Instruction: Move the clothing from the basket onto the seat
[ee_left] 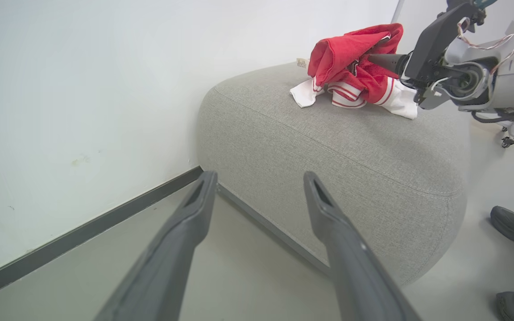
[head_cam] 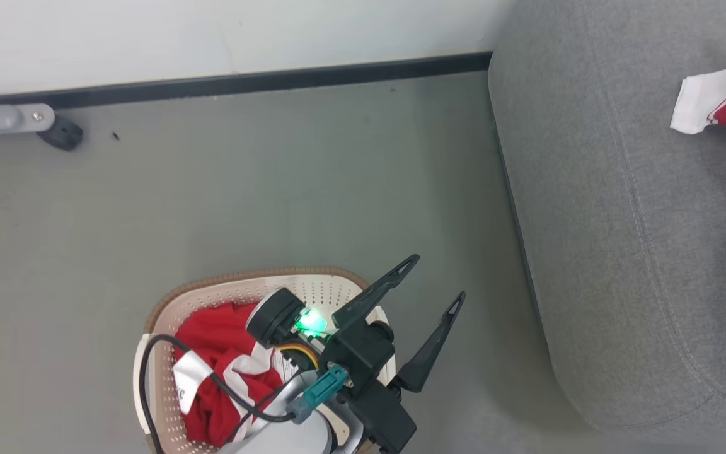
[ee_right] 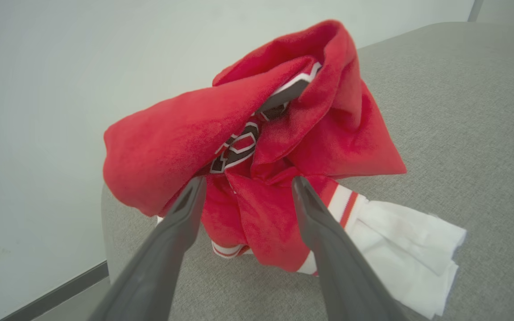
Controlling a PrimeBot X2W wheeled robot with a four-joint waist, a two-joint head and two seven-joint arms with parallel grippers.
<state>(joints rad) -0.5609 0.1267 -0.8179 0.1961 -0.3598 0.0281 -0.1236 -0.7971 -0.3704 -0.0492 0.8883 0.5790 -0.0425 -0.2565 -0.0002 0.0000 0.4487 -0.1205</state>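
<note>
The right gripper (ee_right: 248, 182) holds its fingers spread apart, tips sunk in a bunched red garment (ee_right: 172, 147) that rests on the far right of the seat (ee_right: 462, 111), so letting go looks like the step in hand. It should back straight out along its fingers, lest a fold snag and drag. The left gripper (head_cam: 435, 280), likewise spread and empty, reaches past the right rim of the basket (head_cam: 243, 277), over bare floor; more clothing (head_cam: 218, 340) lies in the basket's left part.
</note>
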